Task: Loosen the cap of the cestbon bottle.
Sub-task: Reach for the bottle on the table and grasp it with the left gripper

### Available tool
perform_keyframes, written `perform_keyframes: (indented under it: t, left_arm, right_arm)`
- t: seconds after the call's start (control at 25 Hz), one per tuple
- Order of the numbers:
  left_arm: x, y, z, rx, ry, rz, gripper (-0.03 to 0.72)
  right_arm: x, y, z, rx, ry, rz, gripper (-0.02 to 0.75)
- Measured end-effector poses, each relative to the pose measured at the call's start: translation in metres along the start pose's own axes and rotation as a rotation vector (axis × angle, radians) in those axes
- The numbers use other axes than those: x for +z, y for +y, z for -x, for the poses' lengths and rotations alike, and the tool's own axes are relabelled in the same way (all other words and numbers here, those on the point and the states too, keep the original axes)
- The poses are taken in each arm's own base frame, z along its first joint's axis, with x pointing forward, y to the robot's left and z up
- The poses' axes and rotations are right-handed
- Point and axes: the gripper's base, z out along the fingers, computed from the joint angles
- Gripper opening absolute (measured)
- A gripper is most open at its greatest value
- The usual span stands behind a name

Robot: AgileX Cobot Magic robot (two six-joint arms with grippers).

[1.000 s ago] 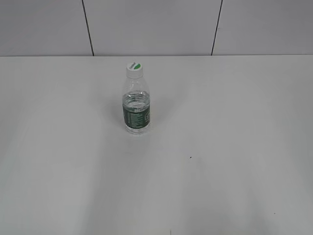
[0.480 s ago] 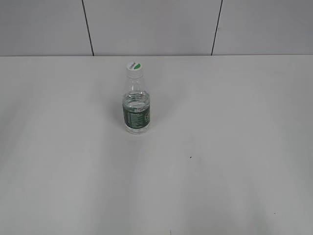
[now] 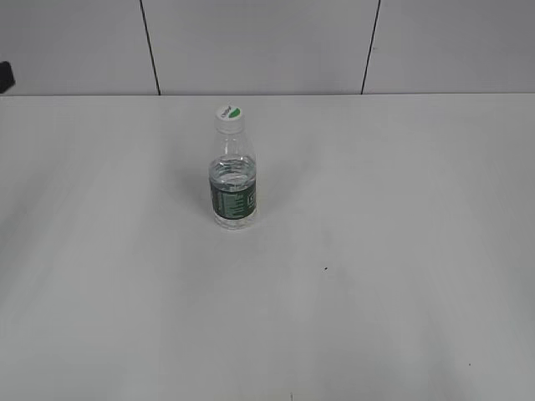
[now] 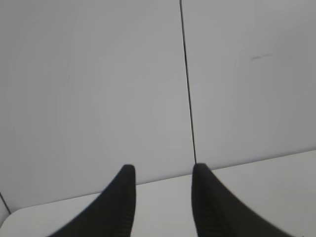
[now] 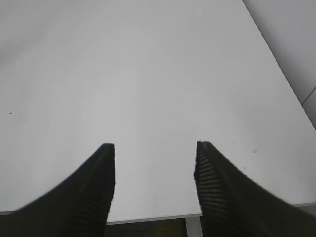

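The cestbon bottle [image 3: 232, 188] stands upright on the white table [image 3: 376, 251], left of the middle, clear with a dark green label band. Its white cap [image 3: 228, 114] with a green patch sits on the neck. Nothing touches bottle or cap. In the left wrist view my left gripper [image 4: 162, 170] is open and empty, facing the wall above the table's far edge. The right gripper [image 5: 154, 147] is open and empty too, over bare tabletop. Neither wrist view shows the bottle. A small dark piece [image 3: 5, 77] shows at the exterior view's left edge.
A grey panelled wall [image 3: 251, 42] with dark vertical seams [image 4: 186, 74] runs behind the table. In the right wrist view the table's edge [image 5: 148, 217] lies just beneath the fingers, and its right edge [image 5: 276, 64] runs off at a slant.
A small dark piece has come into the exterior view at its left edge, near the wall. The bottle has not moved.
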Motion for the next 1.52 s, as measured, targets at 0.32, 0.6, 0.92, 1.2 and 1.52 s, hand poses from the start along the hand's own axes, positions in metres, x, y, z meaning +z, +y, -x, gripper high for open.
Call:
perform_keyframes:
  t: [0.32, 0.6, 0.92, 1.2, 1.52]
  left_arm:
    - [0.040, -0.015, -0.057, -0.017, -0.019, -0.102, 0.244]
    - [0.051, -0.032, -0.096, -0.006, 0.010, -0.252, 0.244]
    - [0.038, -0.046, -0.103, 0.032, 0.012, -0.383, 0.244]
    - [0.035, -0.048, -0.105, 0.030, 0.014, -0.393, 0.244]
    - [0.031, -0.057, -0.106, 0.034, 0.033, -0.480, 0.488]
  right_arm:
    - [0.000, 0.000, 0.000, 0.000, 0.001, 0.000, 0.403]
    - [0.000, 0.000, 0.000, 0.000, 0.001, 0.000, 0.403]
    - [0.000, 0.000, 0.000, 0.002, 0.001, 0.000, 0.403]
    - [0.000, 0.000, 0.000, 0.003, 0.001, 0.000, 0.403]
    - [0.000, 0.000, 0.000, 0.007, 0.001, 0.000, 0.403]
